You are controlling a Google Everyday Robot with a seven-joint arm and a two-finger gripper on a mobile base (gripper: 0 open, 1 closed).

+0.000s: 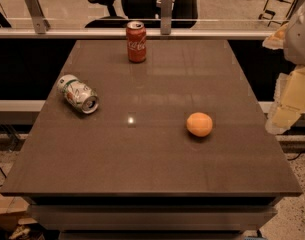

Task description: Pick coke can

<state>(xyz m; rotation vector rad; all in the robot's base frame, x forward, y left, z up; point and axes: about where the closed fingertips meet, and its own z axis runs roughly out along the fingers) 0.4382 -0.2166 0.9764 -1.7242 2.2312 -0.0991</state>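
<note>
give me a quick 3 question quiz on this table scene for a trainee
1. True or false: the coke can stands upright near the table's far edge.
2. The gripper hangs beyond the table's right side. Which thing lies nearest it? A) silver can B) orange C) coke can
3. How is the silver can resting?
Key: 1 true; 2 B; 3 on its side, at the table's left.
</note>
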